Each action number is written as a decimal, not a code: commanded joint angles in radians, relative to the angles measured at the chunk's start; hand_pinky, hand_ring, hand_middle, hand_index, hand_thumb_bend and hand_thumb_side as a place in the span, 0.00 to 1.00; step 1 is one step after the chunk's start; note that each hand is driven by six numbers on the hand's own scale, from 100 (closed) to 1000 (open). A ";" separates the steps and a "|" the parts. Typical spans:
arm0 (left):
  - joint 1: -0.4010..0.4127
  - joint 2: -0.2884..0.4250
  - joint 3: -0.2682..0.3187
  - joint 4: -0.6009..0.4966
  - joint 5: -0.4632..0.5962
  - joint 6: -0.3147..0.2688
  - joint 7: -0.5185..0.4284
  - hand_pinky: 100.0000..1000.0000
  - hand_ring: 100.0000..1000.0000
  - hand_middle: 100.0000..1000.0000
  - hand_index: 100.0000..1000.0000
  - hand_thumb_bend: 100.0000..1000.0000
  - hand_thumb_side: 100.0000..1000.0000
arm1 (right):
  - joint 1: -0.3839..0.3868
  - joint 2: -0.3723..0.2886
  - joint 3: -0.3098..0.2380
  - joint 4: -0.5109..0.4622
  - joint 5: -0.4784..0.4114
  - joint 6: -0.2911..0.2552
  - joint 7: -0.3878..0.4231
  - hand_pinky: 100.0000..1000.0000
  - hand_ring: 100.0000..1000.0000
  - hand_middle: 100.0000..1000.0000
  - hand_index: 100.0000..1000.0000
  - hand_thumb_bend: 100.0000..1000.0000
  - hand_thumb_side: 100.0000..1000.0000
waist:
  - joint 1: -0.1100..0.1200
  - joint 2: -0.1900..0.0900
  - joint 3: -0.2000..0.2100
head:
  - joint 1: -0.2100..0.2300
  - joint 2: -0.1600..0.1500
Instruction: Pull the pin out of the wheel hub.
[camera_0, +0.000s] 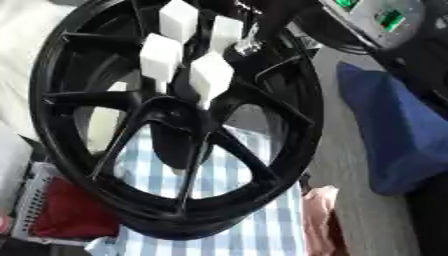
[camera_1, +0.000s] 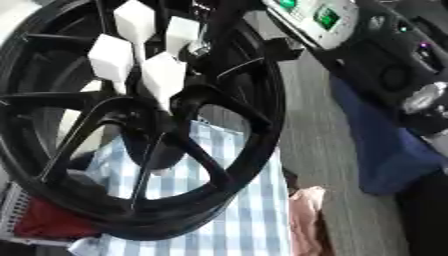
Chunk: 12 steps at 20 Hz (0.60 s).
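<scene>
A black spoked wheel (camera_0: 262, 170) lies face up and fills most of both views. My right arm (camera_1: 324, 20), black with a silver panel and green lights, comes in from the upper right. My right hand (camera_0: 210, 75) shows as dark fingers with silvery tips beside white blocks over the spokes, just above the hub centre (camera_0: 179, 125). The lowest white block tapers down to the hub. I can make out no pin; the blocks and the dark hub hide that spot. My left hand shows in neither view.
A blue-and-white checked cloth (camera_0: 262, 230) lies under the wheel. At the lower left, a pale crate (camera_0: 31, 200) holds a red cloth (camera_0: 74, 212). A blue cushion (camera_0: 394, 135) lies at the right and a pink cloth (camera_1: 306, 215) beside the checked cloth.
</scene>
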 joint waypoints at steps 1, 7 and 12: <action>-0.014 0.022 0.013 -0.013 0.000 0.003 0.002 0.74 0.75 0.75 0.76 0.30 0.70 | -0.019 -0.033 -0.016 -0.028 -0.051 0.036 -0.025 0.70 0.60 0.48 0.54 0.35 0.14 | 0.013 -0.015 -0.002 | -0.002 0.006; -0.012 0.022 0.013 -0.010 -0.001 0.008 0.004 0.75 0.75 0.75 0.76 0.30 0.70 | -0.024 -0.034 -0.019 -0.043 -0.122 0.068 -0.090 0.69 0.58 0.47 0.53 0.34 0.14 | 0.013 -0.016 -0.004 | -0.003 0.006; -0.009 0.025 0.016 -0.009 -0.001 0.009 0.007 0.75 0.75 0.75 0.76 0.30 0.70 | -0.032 -0.046 -0.035 -0.059 -0.152 0.088 -0.115 0.69 0.57 0.46 0.52 0.30 0.10 | 0.014 -0.018 -0.007 | -0.002 0.006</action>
